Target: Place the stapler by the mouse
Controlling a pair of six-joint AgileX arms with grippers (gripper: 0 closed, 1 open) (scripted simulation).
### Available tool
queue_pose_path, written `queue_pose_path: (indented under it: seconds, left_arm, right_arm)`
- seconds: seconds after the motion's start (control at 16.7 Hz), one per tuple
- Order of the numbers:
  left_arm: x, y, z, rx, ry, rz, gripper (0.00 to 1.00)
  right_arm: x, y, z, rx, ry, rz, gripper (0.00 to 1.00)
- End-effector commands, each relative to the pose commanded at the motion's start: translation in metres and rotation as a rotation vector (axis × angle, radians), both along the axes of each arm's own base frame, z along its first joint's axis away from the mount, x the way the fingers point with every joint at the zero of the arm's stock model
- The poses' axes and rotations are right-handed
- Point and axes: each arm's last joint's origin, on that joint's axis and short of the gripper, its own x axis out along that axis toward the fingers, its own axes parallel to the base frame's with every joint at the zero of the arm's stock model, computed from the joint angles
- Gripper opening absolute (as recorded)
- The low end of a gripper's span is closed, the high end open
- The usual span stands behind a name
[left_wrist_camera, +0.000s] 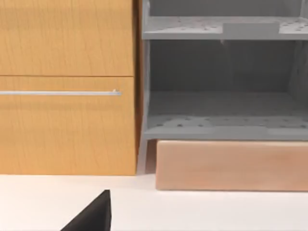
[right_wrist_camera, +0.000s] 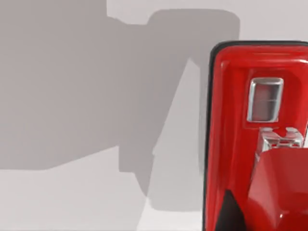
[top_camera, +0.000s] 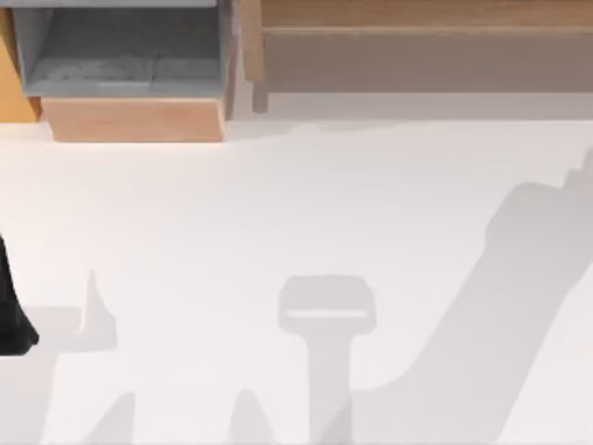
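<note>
Red stapler [right_wrist_camera: 255, 139] lies close under right wrist camera, long axis running away from it; right arm nearer; end effector state: can't tell

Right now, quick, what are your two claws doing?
Left gripper: parked at the table's left edge; cannot tell if open or shut.
Right gripper: close over the red stapler; grip cannot be told.

A matte black, tapering piece of the left arm [top_camera: 11, 320] shows at the top view's left edge, without visible markings.
</note>
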Motion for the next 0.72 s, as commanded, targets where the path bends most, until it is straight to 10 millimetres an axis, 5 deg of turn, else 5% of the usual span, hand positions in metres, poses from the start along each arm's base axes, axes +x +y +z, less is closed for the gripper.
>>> queue_pose_path:
  seconds: [0.66, 0.72]
  left_arm:
    - [0.000, 0.000, 0.000, 0.000, 0.000, 0.000, 1.00]
    - [0.000, 0.000, 0.000, 0.000, 0.000, 0.000, 1.00]
  right_arm:
    - [0.007, -0.011, -0.017, -0.038, -0.064, -0.009, 0.00]
    - [0.007, -0.011, -0.017, -0.038, -0.064, -0.009, 0.08]
